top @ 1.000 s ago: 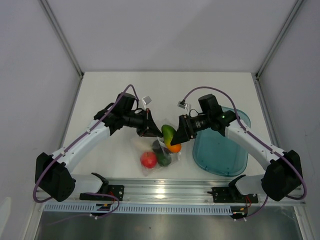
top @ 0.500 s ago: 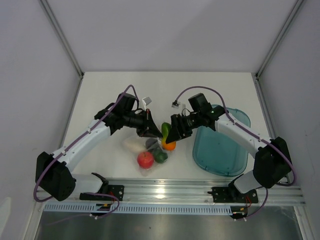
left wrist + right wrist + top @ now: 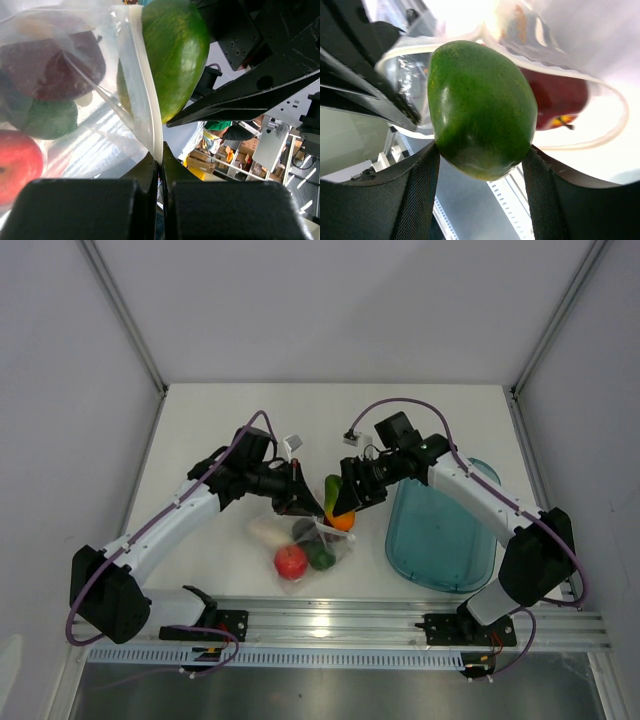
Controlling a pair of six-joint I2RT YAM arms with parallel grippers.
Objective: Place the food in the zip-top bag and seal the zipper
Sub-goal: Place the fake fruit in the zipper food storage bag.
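Fruit [image 3: 480,105], glossy green, tight in right pincer [image 3: 481,152]; clear crinkly bag [image 3: 95,115], its zipper [image 3: 150,107] fast in left pincer [image 3: 160,161]

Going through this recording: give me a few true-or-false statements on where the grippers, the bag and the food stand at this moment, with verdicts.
1. The right gripper holds a green piece of food. True.
2. The left gripper is open and clear of the zip-top bag. False: it is shut on the zipper strip at the bag's mouth.
3. The red tomato lies in the teal tray. False: it sits inside the bag, to the left of the tray.
4. The bag's mouth is unsealed. True: the right wrist view shows the strip looping open behind the held piece.
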